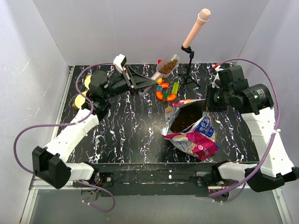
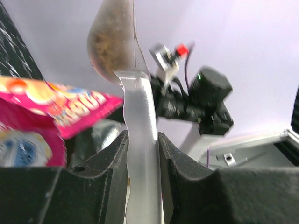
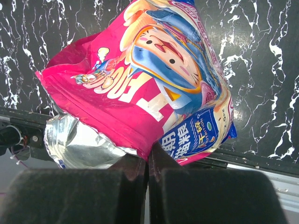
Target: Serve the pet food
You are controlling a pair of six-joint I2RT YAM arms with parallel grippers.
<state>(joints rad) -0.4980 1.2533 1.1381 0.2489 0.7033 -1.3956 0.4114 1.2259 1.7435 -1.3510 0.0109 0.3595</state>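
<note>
A clear plastic scoop (image 1: 167, 66) loaded with brown pet food (image 1: 169, 64) hangs above the back of the table. My left gripper (image 1: 145, 85) is shut on its handle (image 2: 141, 140), the black pads pressing both sides, and the filled scoop bowl (image 2: 111, 39) rises above them. The glossy pink, blue and white foil bag (image 1: 194, 133) lies open at centre right with dark kibble (image 1: 186, 117) showing inside. My right gripper (image 1: 208, 101) is shut on the bag's upper edge. In the right wrist view that gripper (image 3: 149, 158) pinches the bag (image 3: 149, 79) beside its silver lining (image 3: 77, 144).
Two tan bowls (image 1: 80, 101) (image 1: 87, 81) sit at the left edge, partly behind the left arm. Multicoloured toy blocks (image 1: 167, 91) lie just below the scoop. A pink cylinder (image 1: 196, 28) on a black tripod stand (image 1: 188, 70) rises at the back. White walls enclose the table.
</note>
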